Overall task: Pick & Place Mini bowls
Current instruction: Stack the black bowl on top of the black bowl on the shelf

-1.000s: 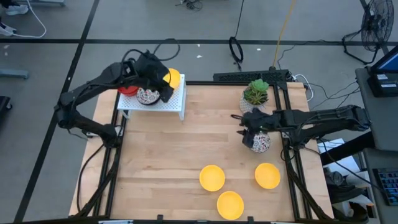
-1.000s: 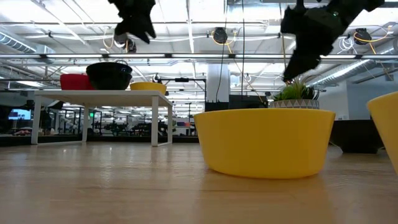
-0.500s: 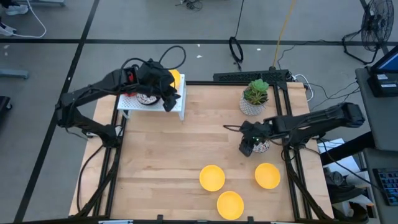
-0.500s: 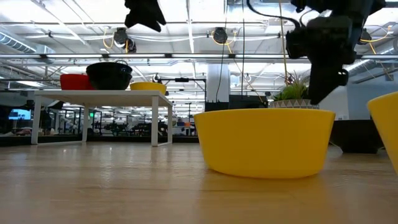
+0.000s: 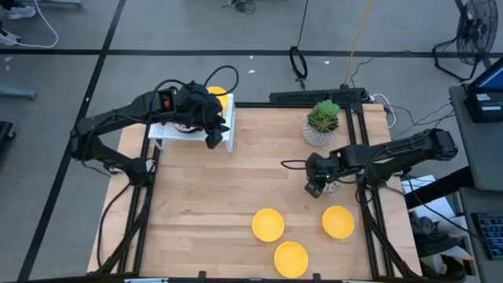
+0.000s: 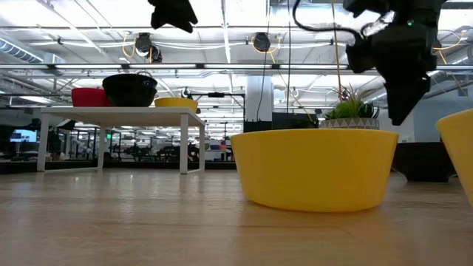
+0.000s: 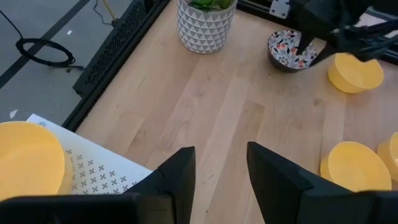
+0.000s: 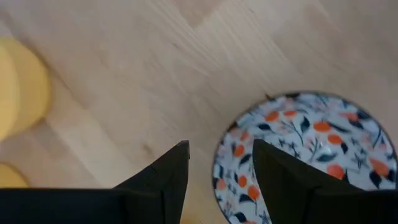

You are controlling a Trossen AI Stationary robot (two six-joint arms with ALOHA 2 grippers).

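— High view hides the speckled bowl (image 7: 291, 51) under the right gripper (image 5: 317, 182); what shows it?

— Both wrist views: it sits upright on the wood near the right edge, just in front of the plant pot (image 5: 321, 124). The right gripper's fingers (image 8: 163, 180) are spread, one outside its rim, one over the inside, not pinching it.

— Changed from a second ago?

— That arm has dropped and the bowl has stayed where it was. The left gripper (image 5: 212, 130) is still up by the rack (image 5: 226, 126) at the back left corner, fingers apart and empty.

— Other bowls?

— Three yellow bowls (image 5: 267, 224) near the front edge; one yellow (image 7: 28, 165), a red (image 6: 89, 96) and a dark one (image 6: 130, 89) on the rack.

— Arm pose?

— Right arm reaches in from the right edge, wrist bent down.
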